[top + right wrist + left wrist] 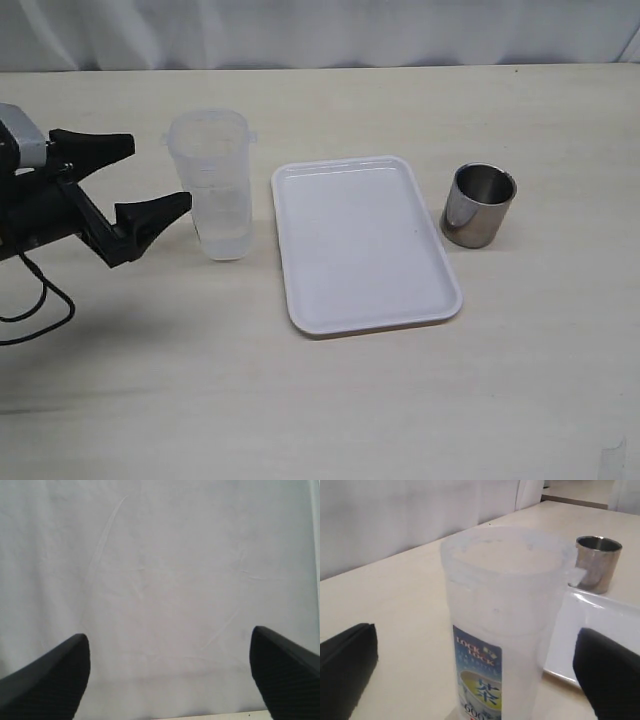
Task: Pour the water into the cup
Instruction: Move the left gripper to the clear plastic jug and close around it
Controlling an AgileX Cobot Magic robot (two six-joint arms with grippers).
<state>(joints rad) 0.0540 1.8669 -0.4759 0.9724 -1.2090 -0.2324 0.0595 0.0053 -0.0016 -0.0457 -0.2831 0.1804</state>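
Observation:
The shiny steel cup (479, 205) stands upright on the table to the right of the tray; the left wrist view shows this cup (598, 562) too. A taller translucent container (210, 185) with a blue-yellow label (479, 677) stands left of the tray. A little clear water (224, 236) shows faintly in its bottom. My left gripper (152, 175) is open just left of the container, whose side faces the gap between the fingers (347, 672). Neither finger grips it. My right gripper (170, 645) is open and empty, facing a white curtain.
A white rectangular tray (310, 300) lies between the container and the cup, with its corner (600, 625) close to the container. A black cable (40, 310) loops on the table under the left arm. A white curtain (320, 30) hangs behind the table's far edge.

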